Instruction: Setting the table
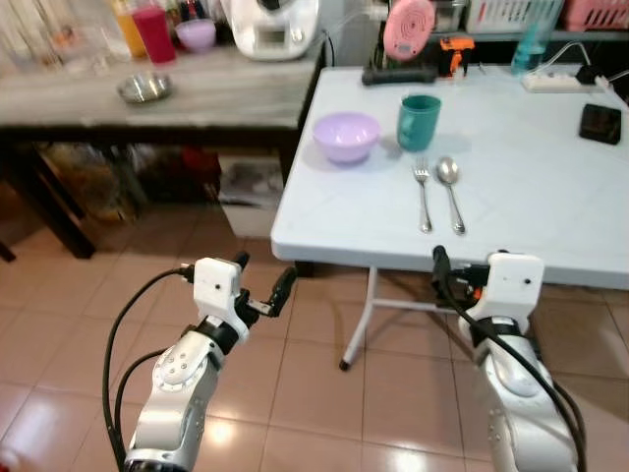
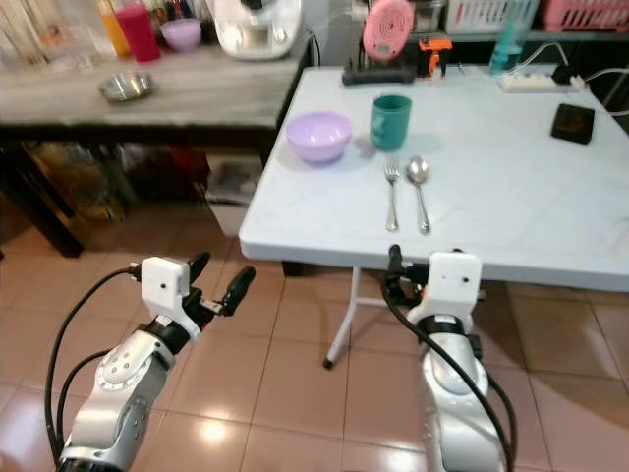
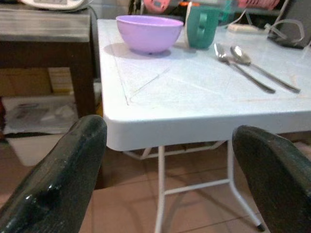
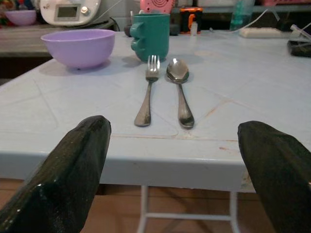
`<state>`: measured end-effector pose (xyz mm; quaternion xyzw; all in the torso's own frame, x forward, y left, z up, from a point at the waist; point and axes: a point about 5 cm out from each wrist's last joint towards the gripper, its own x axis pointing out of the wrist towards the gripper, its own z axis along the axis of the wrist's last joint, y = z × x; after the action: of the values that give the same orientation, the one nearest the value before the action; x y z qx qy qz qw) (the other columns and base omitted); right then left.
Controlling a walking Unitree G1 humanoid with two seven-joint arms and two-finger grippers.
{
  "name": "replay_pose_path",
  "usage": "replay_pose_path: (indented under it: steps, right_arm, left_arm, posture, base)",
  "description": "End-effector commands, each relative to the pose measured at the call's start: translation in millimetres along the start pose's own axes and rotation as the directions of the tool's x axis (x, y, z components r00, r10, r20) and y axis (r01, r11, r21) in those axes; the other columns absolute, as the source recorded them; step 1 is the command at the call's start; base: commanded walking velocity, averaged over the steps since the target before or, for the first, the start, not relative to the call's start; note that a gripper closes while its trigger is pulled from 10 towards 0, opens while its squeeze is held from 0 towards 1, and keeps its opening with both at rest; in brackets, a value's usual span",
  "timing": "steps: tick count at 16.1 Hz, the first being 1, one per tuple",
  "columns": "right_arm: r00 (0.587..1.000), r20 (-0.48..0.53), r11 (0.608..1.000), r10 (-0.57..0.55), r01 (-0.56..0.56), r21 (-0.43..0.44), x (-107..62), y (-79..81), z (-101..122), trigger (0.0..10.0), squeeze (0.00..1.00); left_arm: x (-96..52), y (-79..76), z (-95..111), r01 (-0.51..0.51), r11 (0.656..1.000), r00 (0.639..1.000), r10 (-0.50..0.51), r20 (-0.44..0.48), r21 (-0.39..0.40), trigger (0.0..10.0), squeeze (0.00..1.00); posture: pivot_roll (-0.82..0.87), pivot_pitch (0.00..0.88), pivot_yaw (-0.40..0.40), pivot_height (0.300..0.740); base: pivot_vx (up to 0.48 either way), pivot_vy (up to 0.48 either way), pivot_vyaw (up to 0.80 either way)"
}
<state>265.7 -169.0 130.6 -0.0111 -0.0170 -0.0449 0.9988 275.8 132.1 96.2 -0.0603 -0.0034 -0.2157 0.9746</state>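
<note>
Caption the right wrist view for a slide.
Open right end effector faces the white folding table edge, where a metal fork and spoon lie parallel.

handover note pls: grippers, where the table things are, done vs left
Left gripper: jaws open, empty, over the floor short of the table corner.
Right gripper: jaws open, empty, at the near table edge facing the cutlery.
On the table: bowl, cup beside it, fork and spoon side by side in front of the cup.
Done: those four look placed.
Left: can't tell if more items are due; nothing held.
</note>
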Motion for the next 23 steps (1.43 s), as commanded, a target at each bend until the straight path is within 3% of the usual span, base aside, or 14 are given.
replay_pose_path:
  steps: [1,10,20,23]
  right_arm:
    - [1.0,0.01,1.0,0.008,-0.008,-0.005,0.3,1.1,2.6,10.0,0.0]
    - [0.999,0.037,0.999,0.013,-0.011,-0.036,-0.8,0.5,6.8,10.0,0.0]
    - [0.998,0.056,0.997,0.037,-0.033,-0.068,-1.3,1.7,10.0,10.0,0.0]
    - [0.998,0.053,0.998,0.032,-0.028,-0.065,-1.7,1.5,10.1,10.0,0.0]
  left_arm:
    - [-0.5,4.9,3.3,-0.023,1.0,1.0,0.023,0.005,0.018,10.0,0.0]
    - [-2.1,-1.6,6.7,0.063,0.998,0.998,-0.063,0.025,-0.007,10.0,0.0]
    - [-2.5,-7.5,5.9,0.085,0.996,0.996,-0.084,0.025,-0.02,10.0,0.0]
    - [-2.7,-7.7,5.6,0.085,0.996,0.996,-0.085,0.023,-0.02,10.0,0.0]
  posture:
    - [-0.27,0.066,0.094,0.74]
    - [-0.28,0.068,0.097,0.74]
    - [-0.28,0.069,0.091,0.74]
    - [-0.28,0.071,0.09,0.74]
  base:
    - [0.0,0.0,0.0]
    - [0.132,0.0,0.31]
    - [0.48,0.0,0.0]
    - [0.48,0.0,0.51]
